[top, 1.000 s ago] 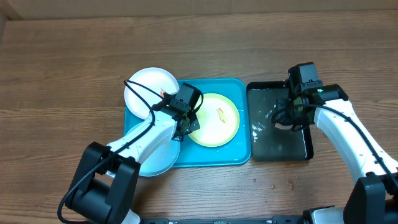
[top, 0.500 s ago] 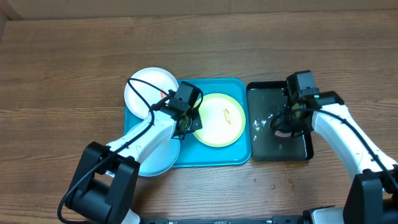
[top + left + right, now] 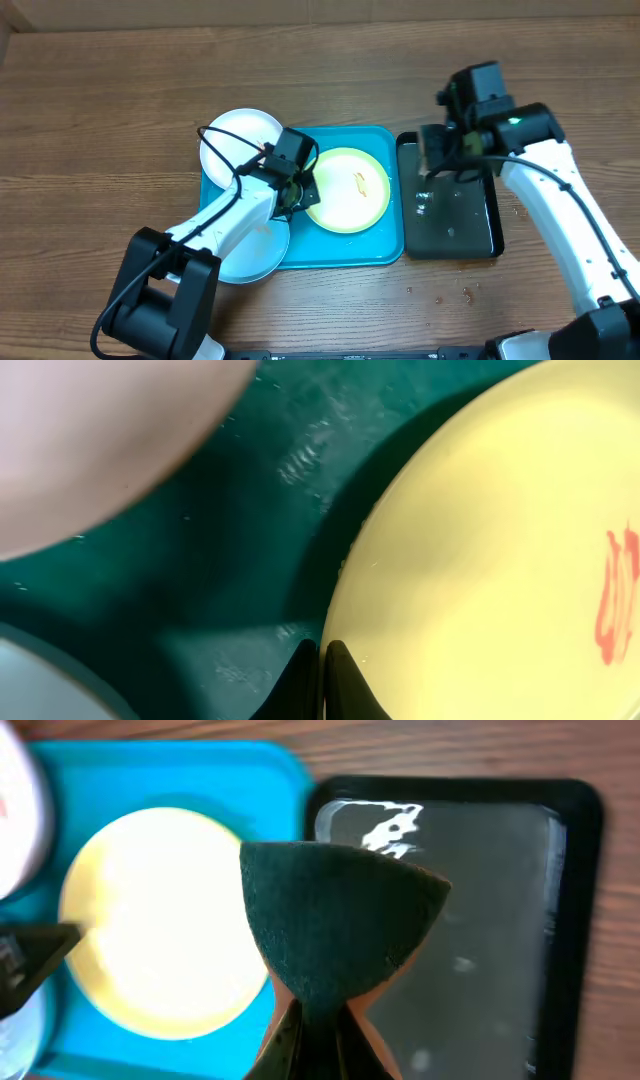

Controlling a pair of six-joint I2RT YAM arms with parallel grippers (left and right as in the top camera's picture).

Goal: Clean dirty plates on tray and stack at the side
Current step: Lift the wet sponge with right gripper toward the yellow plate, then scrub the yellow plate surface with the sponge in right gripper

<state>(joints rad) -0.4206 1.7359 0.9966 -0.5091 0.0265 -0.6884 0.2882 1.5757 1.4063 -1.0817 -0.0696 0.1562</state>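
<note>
White-shelled arms with black joints. Black cables [image 3: 222, 146] loop over the left arm [image 3: 235, 212]; a green light [image 3: 515, 122] dots the right arm [image 3: 555, 205].

a brown wood-grain table [image 3: 90, 110] fills the view; soft, even light

No writing, label, brand name, number or sign can be read in any of the views. One mark is a reddish-orange smear [image 3: 612, 595] on the yellow-green plate [image 3: 340, 200], and it forms no letters or figures.
</note>
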